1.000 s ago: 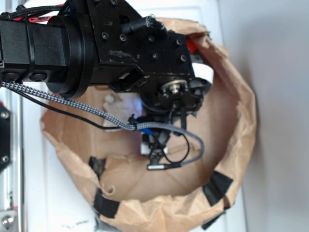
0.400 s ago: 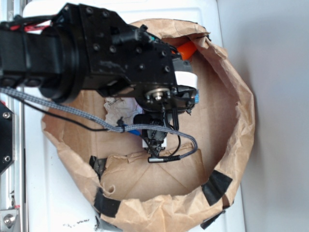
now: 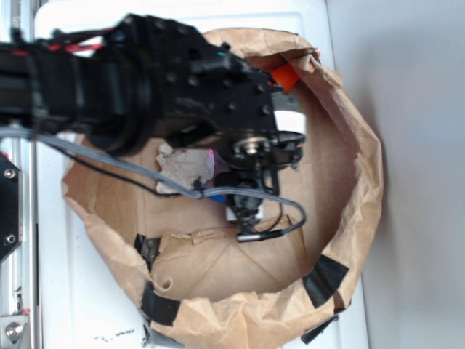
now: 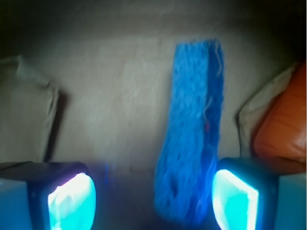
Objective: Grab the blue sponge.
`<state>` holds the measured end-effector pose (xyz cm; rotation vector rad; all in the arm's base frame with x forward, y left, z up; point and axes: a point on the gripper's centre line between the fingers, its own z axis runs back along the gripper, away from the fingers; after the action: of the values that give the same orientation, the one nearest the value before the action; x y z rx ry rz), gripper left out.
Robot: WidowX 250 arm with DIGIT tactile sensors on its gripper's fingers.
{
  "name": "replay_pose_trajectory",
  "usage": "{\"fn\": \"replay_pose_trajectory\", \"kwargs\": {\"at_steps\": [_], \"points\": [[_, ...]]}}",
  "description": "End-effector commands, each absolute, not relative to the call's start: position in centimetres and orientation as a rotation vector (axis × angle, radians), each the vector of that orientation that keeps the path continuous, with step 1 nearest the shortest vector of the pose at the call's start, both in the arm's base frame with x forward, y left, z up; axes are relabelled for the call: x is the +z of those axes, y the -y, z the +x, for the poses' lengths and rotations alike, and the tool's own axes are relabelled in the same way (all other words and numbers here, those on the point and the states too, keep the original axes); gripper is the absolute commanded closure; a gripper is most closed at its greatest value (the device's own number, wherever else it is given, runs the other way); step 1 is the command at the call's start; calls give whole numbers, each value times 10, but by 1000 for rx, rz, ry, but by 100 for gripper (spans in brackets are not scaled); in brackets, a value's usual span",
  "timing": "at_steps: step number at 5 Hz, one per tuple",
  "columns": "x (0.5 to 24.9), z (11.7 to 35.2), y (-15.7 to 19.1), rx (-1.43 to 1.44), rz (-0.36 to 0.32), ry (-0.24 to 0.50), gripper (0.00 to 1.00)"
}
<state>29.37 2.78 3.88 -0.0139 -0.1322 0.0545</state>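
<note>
A lab-like robot test setup: taped brown paper bag on a white table.

Black arm reaching from left, wrist pitched down, jaws apparently spread wide

- Brown paper bag: fills most of the exterior frame, rim rolled down and crumpled, forming a ring wall around a flat brown floor.
- Black tape patches: several along the lower rim, at lower right and lower left.
- Crumpled white paper ball: inside the bag, left of centre, on the floor.
- Orange toy: at the upper inner wall in the exterior view; in the wrist view an orange shape at right edge.
- White table: under the bag, visible at left and bottom.
- Grey surface: right side of frame.
</note>
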Motion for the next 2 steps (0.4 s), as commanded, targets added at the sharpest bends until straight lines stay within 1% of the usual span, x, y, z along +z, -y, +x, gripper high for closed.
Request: {"fn": "replay_pose_trajectory", "kwargs": {"at_steps": [1,2], "points": [[45,310,-19,97,21,188,98],[46,308,-18,102,21,191,94]]}}
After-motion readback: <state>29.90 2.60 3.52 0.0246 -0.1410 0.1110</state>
